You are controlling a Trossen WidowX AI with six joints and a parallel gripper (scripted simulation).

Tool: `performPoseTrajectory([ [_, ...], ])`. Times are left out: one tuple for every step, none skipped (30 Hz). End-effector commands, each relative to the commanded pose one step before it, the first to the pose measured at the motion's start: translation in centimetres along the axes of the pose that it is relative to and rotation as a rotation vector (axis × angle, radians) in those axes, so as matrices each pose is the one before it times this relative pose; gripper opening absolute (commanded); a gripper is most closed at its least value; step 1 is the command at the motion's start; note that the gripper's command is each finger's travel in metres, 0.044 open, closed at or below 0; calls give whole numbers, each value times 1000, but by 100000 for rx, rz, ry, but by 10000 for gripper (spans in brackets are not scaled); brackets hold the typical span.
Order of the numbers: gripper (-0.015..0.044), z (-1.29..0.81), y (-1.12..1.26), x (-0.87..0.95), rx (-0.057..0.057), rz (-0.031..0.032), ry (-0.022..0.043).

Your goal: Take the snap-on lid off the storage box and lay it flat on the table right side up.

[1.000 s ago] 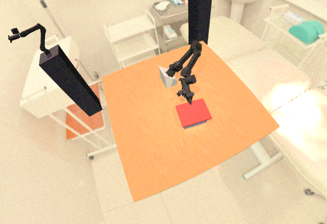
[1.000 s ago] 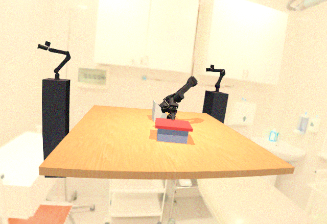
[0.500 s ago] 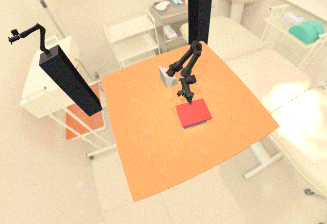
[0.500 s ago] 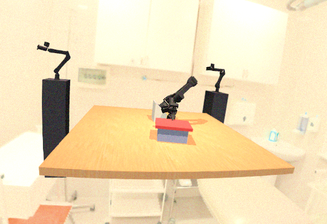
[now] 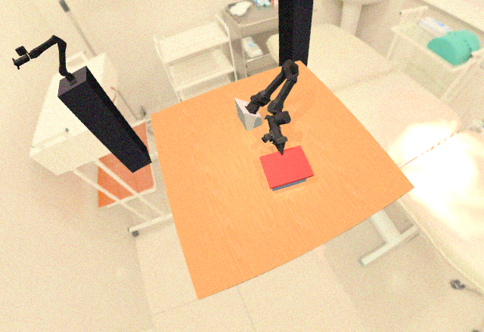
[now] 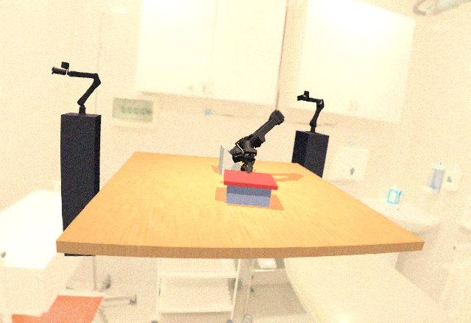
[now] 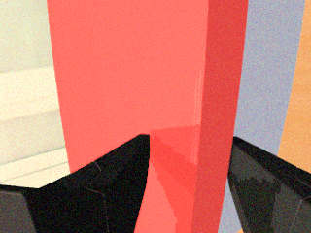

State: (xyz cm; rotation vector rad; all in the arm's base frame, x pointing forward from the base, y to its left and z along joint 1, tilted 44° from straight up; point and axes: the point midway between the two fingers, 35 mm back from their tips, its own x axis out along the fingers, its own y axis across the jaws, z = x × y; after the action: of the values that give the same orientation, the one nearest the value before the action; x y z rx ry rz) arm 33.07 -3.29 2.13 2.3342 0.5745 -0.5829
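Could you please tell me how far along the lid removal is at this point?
Done: the gripper has its jaws shut on the edge of the red lid nearest the arm. In hand: that grip; the lid sits on the blue storage box, slightly tilted. Left: lifting it off and laying it flat, right side up, on the table.

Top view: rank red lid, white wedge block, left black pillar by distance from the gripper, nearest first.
1. red lid: the gripper is shut on its edge nearest the arm's base.
2. white wedge block: behind the gripper, near the arm's base.
3. left black pillar: off the table's left edge, farthest by a wide margin.
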Motion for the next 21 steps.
performPoseTrajectory([
  [0, 40, 177, -153, -257, 224, 149],
  [0, 0, 14, -15, -1, 0, -1],
  [0, 0, 13, -17, -1, 0, -1],
  [0, 0, 11, -18, -1, 0, -1],
  [0, 0, 10, -20, -1, 0, -1],
  [0, 0, 9, -21, -1, 0, -1],
  [0, 0, 9, -20, -1, 0, -1],
  [0, 0, 10, -20, -1, 0, -1],
  [0, 0, 11, -18, -1, 0, -1],
  [0, 0, 12, -17, -1, 0, -1],
  [0, 0, 12, -17, -1, 0, -1],
  [0, 0, 12, -17, -1, 0, -1],
  [0, 0, 13, -17, -1, 0, -1],
  [0, 0, 13, -16, -1, 0, -1],
  [0, 0, 13, -16, -1, 0, -1],
  [0, 0, 13, -16, -1, 0, -1],
  [0, 0, 13, -16, -1, 0, -1],
  [0, 0, 13, -16, -1, 0, -1],
  [0, 0, 13, -16, -1, 0, -1],
  [0, 0, 13, -16, -1, 0, -1],
  [0, 0, 13, -16, -1, 0, -1],
])
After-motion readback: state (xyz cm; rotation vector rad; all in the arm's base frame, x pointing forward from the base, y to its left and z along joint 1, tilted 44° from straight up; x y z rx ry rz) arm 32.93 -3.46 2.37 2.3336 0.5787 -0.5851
